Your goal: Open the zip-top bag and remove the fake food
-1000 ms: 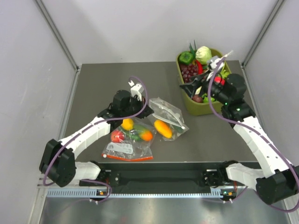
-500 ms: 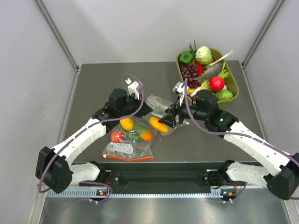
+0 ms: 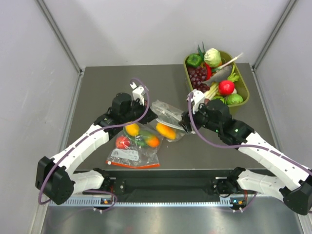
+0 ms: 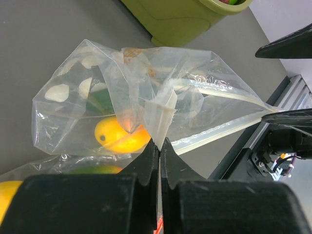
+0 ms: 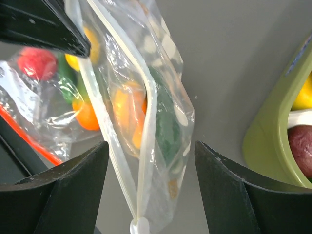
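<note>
Bright, even light from above; shadows on the counter are soft and faint. Glare streaks the zip-top bag in both wrist views. The left end effector at 6 o'clock and right end effector look dark, blurred.

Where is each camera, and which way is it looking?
Top: above and behind the robot, looking down on the table; the left arm, right arm, bag and bin show.
Left wrist: on the left arm, looking along its shut left end effector pinching the bag, toward the bin.
Right wrist: on the right arm, looking past its open right end effector, fingers either side of the bag's zip.
Shared: both wrist views show the bag, the mango inside, and the other end effector.
</note>
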`<state>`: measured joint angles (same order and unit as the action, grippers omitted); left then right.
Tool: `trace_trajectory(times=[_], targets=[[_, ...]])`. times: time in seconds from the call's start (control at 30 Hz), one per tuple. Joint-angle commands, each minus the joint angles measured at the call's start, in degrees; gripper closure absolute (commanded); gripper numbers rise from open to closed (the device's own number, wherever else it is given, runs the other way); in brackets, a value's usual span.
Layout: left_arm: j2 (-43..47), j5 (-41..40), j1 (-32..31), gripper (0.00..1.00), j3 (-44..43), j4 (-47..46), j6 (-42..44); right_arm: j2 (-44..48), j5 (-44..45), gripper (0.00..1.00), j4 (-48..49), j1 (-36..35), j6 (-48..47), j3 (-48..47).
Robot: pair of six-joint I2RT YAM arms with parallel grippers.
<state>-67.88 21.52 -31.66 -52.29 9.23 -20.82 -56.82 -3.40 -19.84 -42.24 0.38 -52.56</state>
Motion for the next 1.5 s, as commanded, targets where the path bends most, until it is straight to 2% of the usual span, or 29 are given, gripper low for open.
trace_trajectory(times=[0.0,0.37,0.5,0.6,0.63,0.73,0.9,1.03,1.13,1.33,1.47], targets=[[1.61,-0.16,-0.16,1.00,-2.38,-0.09,1.04,-0.66,2.78,0.30,-2.57,-0.74,-3.11,-0.71],[2.31,0.19,-0.24,1.00,-2.29,0.35,1.13,-4.70,5.33,0.31,-1.26,-0.74,-3.81,0.08],[2.49,0.54,-0.16,1.00,-2.29,0.61,1.39,-6.63,5.24,0.35,0.85,-0.74,-3.81,0.52],[2.57,1.07,-0.16,1.00,-2.20,0.96,1.83,-7.78,5.51,0.52,2.43,-0.74,-3.64,0.44],[2.66,1.24,-0.16,1.00,-2.29,1.13,2.10,-7.96,6.38,0.61,2.78,-0.74,-3.29,0.17],[2.75,1.07,-0.16,1.00,-2.29,2.54,3.23,-7.79,7.70,0.72,3.84,-0.74,-2.14,-0.70],[2.05,0.81,-0.16,1.00,-2.37,5.44,5.44,-6.91,8.58,0.78,3.93,-0.74,-0.73,-2.81],[1.52,1.51,-0.16,1.00,-2.99,7.80,7.80,-6.38,14.89,1.00,4.45,-0.57,3.21,-3.34],[1.34,1.51,-0.16,1.00,-4.04,11.23,9.65,-5.68,17.02,1.00,6.29,1.01,6.81,-2.12],[1.96,1.16,-0.24,1.00,-5.62,17.38,12.11,-2.43,15.01,1.00,12.53,8.82,14.64,2.01],[1.96,1.07,-0.16,1.00,-6.07,20.64,13.52,-3.47,14.30,1.00,13.07,10.42,15.00,1.23]])
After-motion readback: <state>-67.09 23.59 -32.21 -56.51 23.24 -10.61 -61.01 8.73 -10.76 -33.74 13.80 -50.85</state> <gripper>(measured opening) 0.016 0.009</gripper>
